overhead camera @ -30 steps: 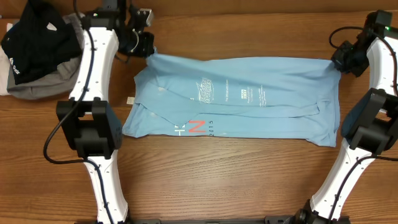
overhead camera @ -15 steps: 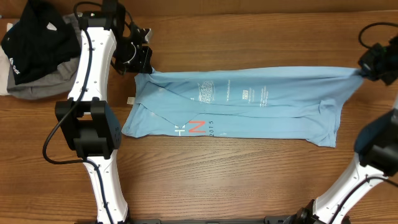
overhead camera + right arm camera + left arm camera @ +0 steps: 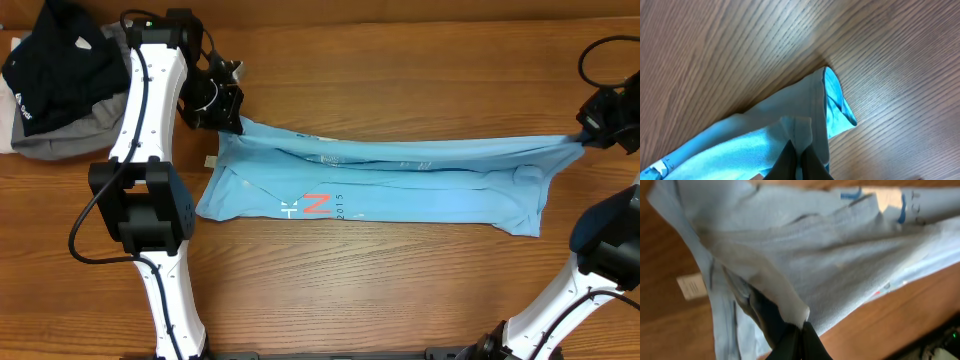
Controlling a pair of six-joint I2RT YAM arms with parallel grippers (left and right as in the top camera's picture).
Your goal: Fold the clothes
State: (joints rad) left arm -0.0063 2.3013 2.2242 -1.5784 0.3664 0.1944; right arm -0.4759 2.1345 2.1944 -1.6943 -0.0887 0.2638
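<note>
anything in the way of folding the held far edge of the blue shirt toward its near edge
Nothing visible. The left pincer and right pincer pinch the far corners of the T-shirt; the black garment and grey garment lie off to the left.

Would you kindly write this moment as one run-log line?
left gripper: shut on T-shirt corner | right gripper: shut on T-shirt corner | far edge: stretched between them
</note>
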